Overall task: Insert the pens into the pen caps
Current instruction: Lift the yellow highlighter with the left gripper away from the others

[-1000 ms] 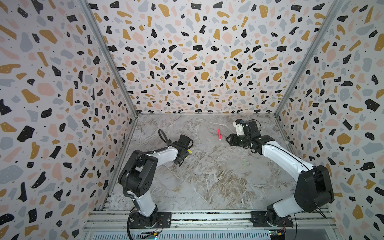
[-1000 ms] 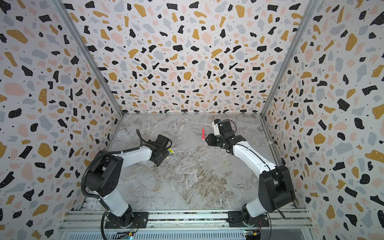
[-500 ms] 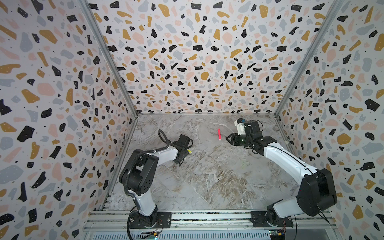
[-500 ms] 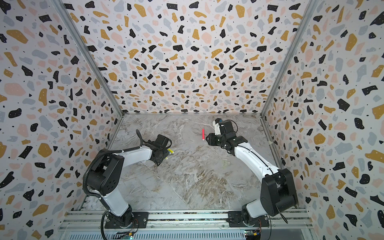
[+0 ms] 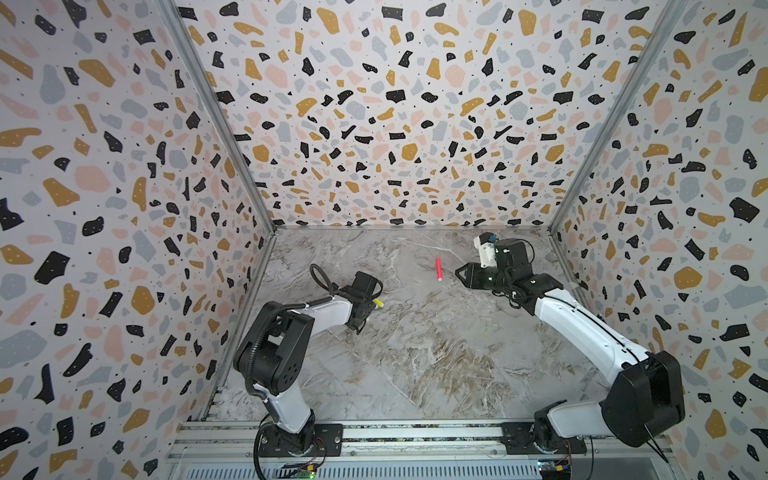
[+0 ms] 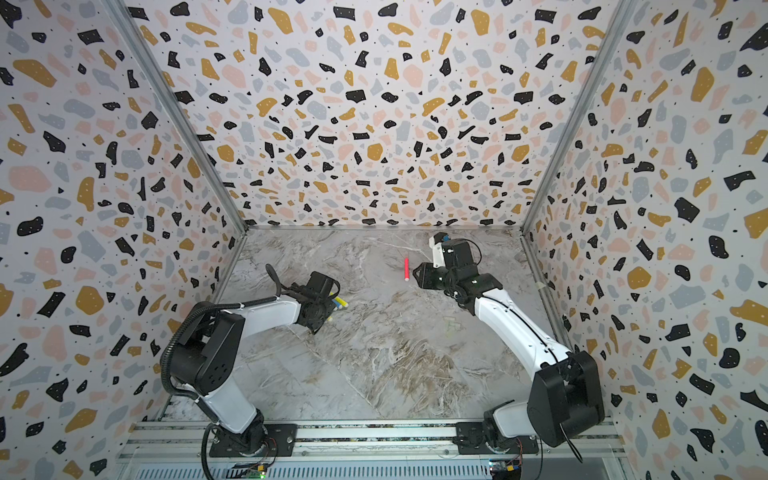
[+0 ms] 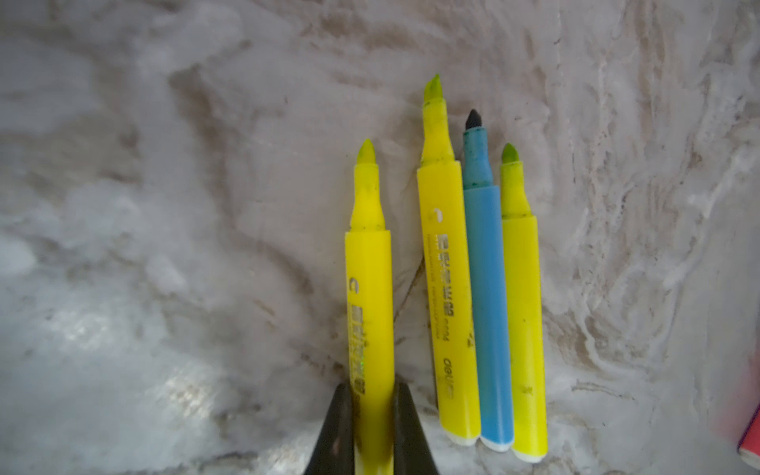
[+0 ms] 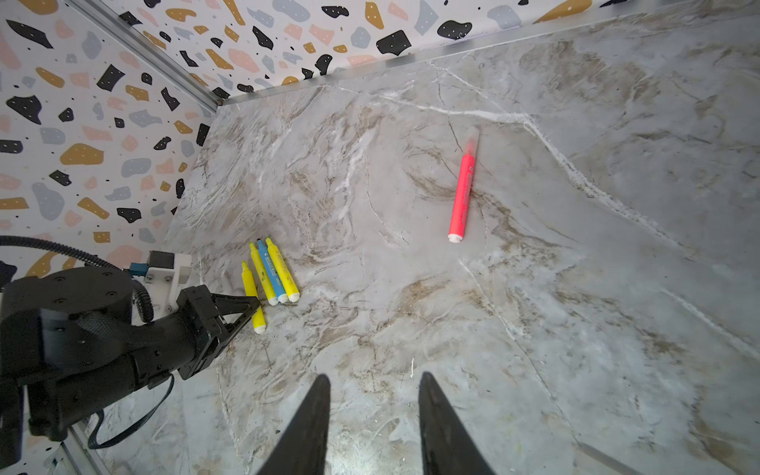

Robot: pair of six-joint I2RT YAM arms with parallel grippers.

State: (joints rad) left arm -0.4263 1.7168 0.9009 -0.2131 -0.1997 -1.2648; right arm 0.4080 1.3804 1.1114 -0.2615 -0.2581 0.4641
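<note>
Pens first: a yellow pen (image 7: 370, 308) is pinched near its back end by the left tool (image 7: 372, 432), with its tip pointed at the top of the left wrist frame. Whether it's lifted off the marble surface (image 7: 164, 246) can't really be told. Just to its right in that frame, three more are lined up side by side and touching: a second yellow pen (image 7: 446, 288), a blue pen (image 7: 487, 308) with a dark tip, and a third yellow pen (image 7: 522, 308). All four tips are uncovered.

A pink-red pen (image 5: 438, 269) is found well apart from that bunch, lying in the upper middle of both top views. In the right wrist frame, something see-through and cap-like can be made out on its upper end, though it's blurry. The right tool (image 5: 459, 272) is parked just to the right of it, fingers spread with only bare surface seen between them.
</note>
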